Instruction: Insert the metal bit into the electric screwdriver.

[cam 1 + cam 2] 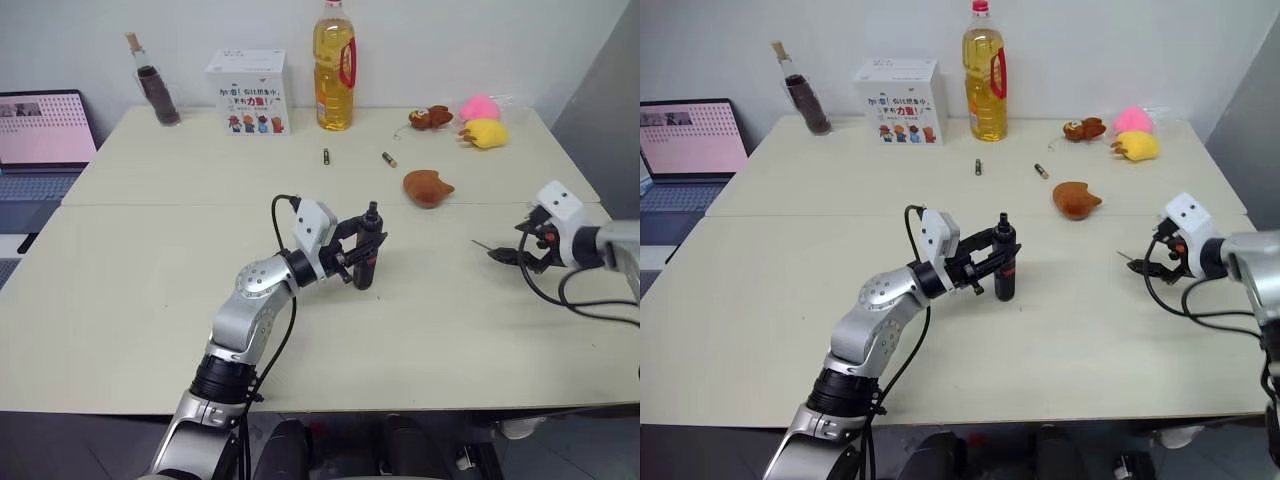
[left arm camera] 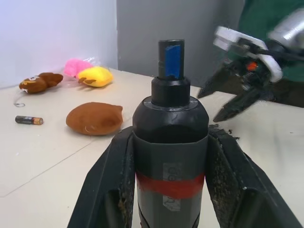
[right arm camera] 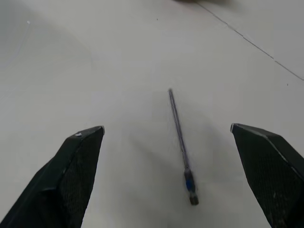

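1. Head views: the left gripper (image 1: pixel 362 252) is clamped on the screwdriver (image 1: pixel 368 256), holding it upright above the table (image 1: pixel 150 300), nose up. The right gripper (image 1: pixel 510 255) hangs low, well to its right.
2. Left wrist view: both fingers (image 2: pixel 111 185) press the screwdriver's body; the nose socket looks empty.
3. Right wrist view: the bit (image 3: pixel 180 142) lies loose on the table between widely spread fingers (image 3: pixel 71 175), untouched. Picking up and inserting remain.
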`<state>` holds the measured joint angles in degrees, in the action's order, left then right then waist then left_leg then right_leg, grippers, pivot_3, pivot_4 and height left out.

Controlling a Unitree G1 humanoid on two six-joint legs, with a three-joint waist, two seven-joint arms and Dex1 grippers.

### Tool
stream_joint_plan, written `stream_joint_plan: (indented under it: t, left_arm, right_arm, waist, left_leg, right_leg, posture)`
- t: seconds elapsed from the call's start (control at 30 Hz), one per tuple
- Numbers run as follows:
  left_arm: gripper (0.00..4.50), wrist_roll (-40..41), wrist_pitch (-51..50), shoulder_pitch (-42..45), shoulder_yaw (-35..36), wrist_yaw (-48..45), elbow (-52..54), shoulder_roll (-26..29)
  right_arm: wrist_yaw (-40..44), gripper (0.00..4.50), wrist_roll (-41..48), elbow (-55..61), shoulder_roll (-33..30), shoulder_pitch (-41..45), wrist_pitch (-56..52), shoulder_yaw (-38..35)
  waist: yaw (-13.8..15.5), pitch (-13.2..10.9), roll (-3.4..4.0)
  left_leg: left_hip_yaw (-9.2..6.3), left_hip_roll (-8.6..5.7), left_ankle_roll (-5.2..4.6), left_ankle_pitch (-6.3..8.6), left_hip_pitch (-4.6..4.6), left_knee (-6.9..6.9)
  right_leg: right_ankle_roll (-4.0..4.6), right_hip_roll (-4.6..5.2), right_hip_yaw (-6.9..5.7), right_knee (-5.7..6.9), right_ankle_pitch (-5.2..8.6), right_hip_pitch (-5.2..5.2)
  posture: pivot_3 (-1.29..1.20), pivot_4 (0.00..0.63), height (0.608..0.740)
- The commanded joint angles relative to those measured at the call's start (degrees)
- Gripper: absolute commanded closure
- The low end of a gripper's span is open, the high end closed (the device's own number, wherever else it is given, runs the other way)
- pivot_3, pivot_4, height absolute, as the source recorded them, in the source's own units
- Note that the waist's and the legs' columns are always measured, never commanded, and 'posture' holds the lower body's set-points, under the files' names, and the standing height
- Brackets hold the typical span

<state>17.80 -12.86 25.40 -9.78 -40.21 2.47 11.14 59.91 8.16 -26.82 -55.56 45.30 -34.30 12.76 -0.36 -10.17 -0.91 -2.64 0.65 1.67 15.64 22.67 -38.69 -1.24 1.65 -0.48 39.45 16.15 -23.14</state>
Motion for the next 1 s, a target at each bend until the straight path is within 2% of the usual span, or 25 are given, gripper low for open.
stream_joint_plan:
  t: [0.03,0.17,0.33,0.77,0.87,1.0]
  left_arm:
    - [2.81,-1.16,0.96,-0.7,-1.67,0.16,-0.82,-1.17]
    - [2.81,-1.54,0.77,-0.73,-1.84,0.94,0.17,-2.12]
    - [2.81,-1.77,0.14,-1.91,-1.89,1.93,2.15,-2.34]
    - [2.81,-1.73,-1.75,-4.22,-1.85,4.44,6.12,-1.95]
    - [2.81,-1.56,-2.17,-4.1,-1.8,4.61,6.48,-1.81]
    - [2.81,-1.49,-2.78,-3.76,-1.67,4.73,6.74,-1.8]
  right_arm:
    - [6.74,0.0,-8.6,-17.04,3.95,10.23,7.29,6.79]
    - [9.95,0.0,-15.89,-31.49,7.48,16.56,15.55,11.5]
    - [9.84,0.0,-20.64,-42.42,10.43,21.37,19.94,12.52]
    - [8.51,0.0,-25.76,-49.45,12.61,23.44,21.15,10.16]
    - [9.17,0.44,-25.42,-50.01,13.38,23.79,20.8,8.58]
    - [9.18,1.4,-26.23,-50.42,14.09,23.91,20.73,7.82]
  waist:
    - [0.02,0.0,0.0]
    - [0.45,0.0,0.0]
    - [0.42,0.01,0.03]
    - [0.35,0.03,0.08]
    - [0.25,0.04,0.08]
    - [0.2,0.04,0.09]
  left_leg:
    - [-0.01,0.01,0.0,0.0,0.0,0.0]
    - [-0.12,-0.01,0.01,-0.01,0.1,-0.01]
    - [-0.04,-0.01,0.03,-0.02,0.14,-0.01]
    - [0.05,-0.02,0.03,-0.02,0.13,-0.01]
    - [0.07,-0.03,0.03,-0.02,0.11,-0.02]
    - [0.09,-0.03,0.03,-0.02,0.07,-0.02]
  right_leg:
    - [0.0,0.0,-0.01,0.0,0.0,0.0]
    - [0.0,0.04,0.0,-0.07,0.0,0.0]
    - [-0.04,0.33,-0.02,-0.08,-0.03,-0.03]
    - [-0.16,0.39,0.0,-0.16,-0.1,-0.02]
    - [-0.17,0.39,0.0,-0.16,-0.11,0.0]
    - [-0.18,0.38,0.02,-0.16,-0.12,0.03]
  posture:
    - [0.0,0.15,0.74]
    - [0.0,0.15,0.74]
    - [0.0,0.15,0.74]
    - [0.0,0.15,0.74]
    - [0.0,0.15,0.74]
    - [0.0,0.15,0.74]
